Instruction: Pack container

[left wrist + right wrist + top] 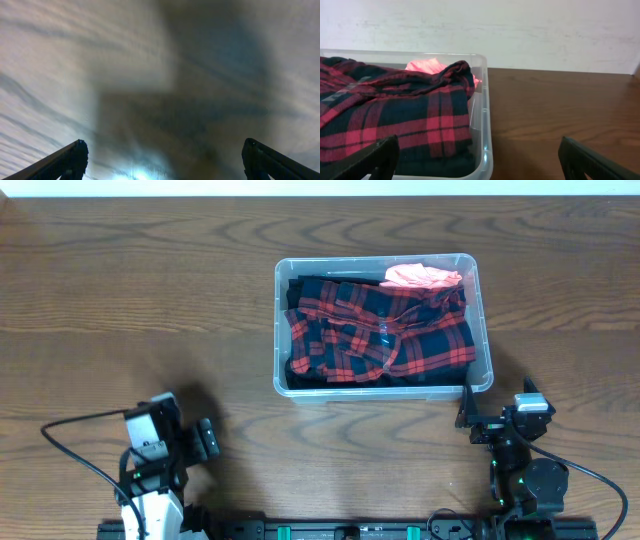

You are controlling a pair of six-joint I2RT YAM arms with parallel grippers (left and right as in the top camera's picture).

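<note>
The clear plastic container (483,330) stands at the table's middle right, filled with a red and black plaid garment (385,330) and a pink cloth (420,276) at its far right corner. In the right wrist view the container's near corner (485,145) sits close ahead, plaid garment (395,115) inside, pink cloth (427,65) behind it. My right gripper (495,412) (480,162) is open just in front of that corner, holding nothing. At the front left my left gripper (185,430) (165,160) is open over bare wood, empty.
The dark wooden table (120,310) stretches around the container. A white wall (520,30) runs behind the table's far edge. Black cables (75,450) trail near the left arm's base.
</note>
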